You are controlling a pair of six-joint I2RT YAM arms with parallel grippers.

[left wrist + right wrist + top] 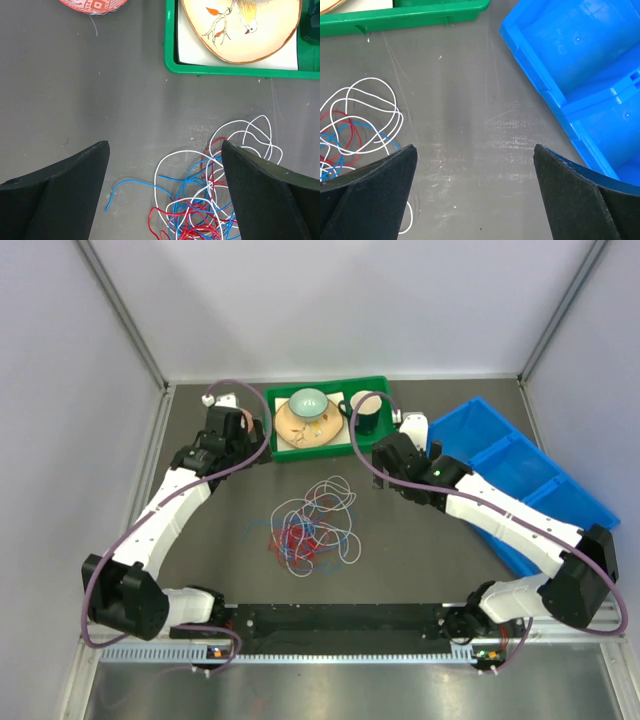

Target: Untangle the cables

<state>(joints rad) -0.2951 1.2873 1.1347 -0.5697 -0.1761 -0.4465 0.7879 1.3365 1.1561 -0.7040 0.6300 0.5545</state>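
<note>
Grey table [420, 550] carries tangled cables [305, 525]; left gripper [165, 145] and right gripper [475, 147] gape empty. Tugging the seemingly buried red strand [197, 229] could tighten knots.

Cables [308, 525] before tray [320, 454] (bin [505, 452] right)

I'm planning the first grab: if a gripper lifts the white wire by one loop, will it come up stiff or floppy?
Probably floppy: the white wire is very thin and lies in loose curls. It would likely drag the red wire and blue wire along, since all three cross in one heap.
</note>
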